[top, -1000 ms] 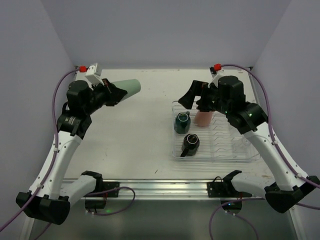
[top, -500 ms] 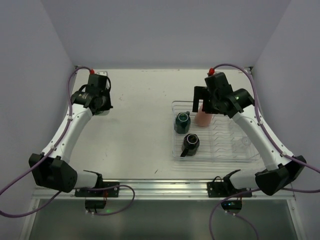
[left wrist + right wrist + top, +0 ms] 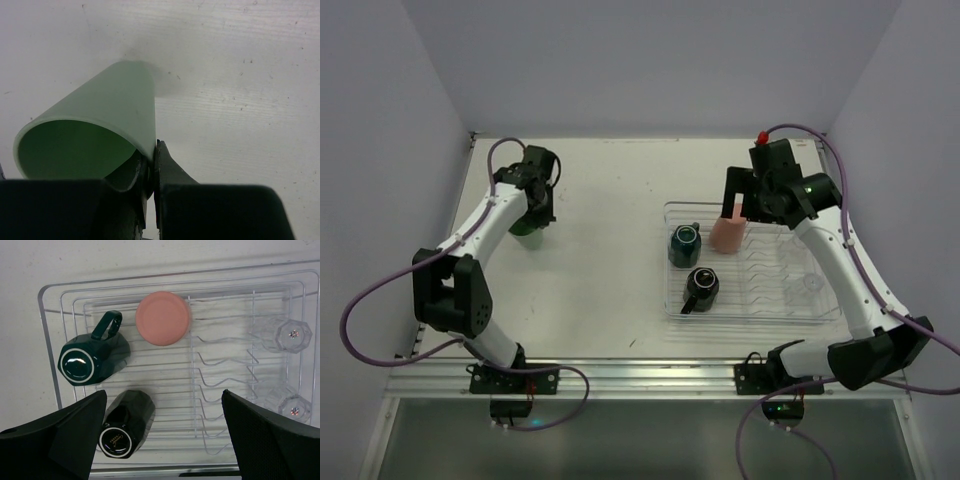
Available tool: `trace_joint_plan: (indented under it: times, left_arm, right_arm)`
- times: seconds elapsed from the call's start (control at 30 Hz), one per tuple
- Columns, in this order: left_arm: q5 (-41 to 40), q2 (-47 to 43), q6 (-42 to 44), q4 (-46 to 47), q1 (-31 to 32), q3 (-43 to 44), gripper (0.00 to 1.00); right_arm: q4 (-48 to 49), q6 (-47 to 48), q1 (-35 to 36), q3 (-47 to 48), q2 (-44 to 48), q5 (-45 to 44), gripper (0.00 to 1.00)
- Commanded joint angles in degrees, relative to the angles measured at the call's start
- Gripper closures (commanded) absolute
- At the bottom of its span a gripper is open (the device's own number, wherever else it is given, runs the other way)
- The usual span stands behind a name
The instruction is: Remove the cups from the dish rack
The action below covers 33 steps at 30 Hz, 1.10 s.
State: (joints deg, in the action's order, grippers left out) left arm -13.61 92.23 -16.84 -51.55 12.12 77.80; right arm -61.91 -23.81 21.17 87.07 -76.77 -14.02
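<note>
Top view: left gripper sits over the green cup, far left on the table. Right gripper hangs above the pink cup in the dish rack.

Left wrist: fingers pinch the green cup's wall, one inside and one outside.

Right wrist: fingers are spread wide. The pink cup, bottom up, lies ahead between them, untouched.

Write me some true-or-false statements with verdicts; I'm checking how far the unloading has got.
1. The left gripper pinches the green tumbler by its rim. True.
2. The pink tumbler stands on the table. False: it sits base up in the rack.
3. The right gripper holds the pink tumbler. False: it is open and empty above the rack.
4. Two glasses sit in the rack. True.
</note>
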Motion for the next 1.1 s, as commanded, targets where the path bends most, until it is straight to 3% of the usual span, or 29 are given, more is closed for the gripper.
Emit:
trace_joint_plan:
  times: [0.0,0.53,0.6,0.67,0.77,1.07]
  left_arm:
    - [-1.3,1.2,1.5,-0.1,-0.3,2.2,1.00]
    - [0.3,5.8,2.3,2.1,-0.3,1.7,0.98]
    - [0.1,5.2,1.9,2.7,-0.6,1.4,0.91]
    - [0.2,4.5,1.5,3.4,-1.1,1.0,0.72]
    - [-0.5,3.8,1.3,3.6,-1.7,0.5,0.60]
    - [-7.2,-0.6,-1.3,0.6,-2.2,4.8,0.47]
  right_arm:
    - [0.5,2.0,-1.2,-0.6,0.7,0.0,0.01]
    - [1.5,1.6,-1.7,-0.8,1.7,0.0,0.01]
    - [1.6,1.5,-1.7,-1.1,1.9,0.0,0.01]
    - [1.6,1.5,-1.7,-1.5,2.0,-0.1,0.01]
    - [1.6,1.5,-1.7,-1.9,2.2,-0.4,0.01]
    - [1.9,1.5,-1.7,-3.0,3.0,-2.4,0.01]
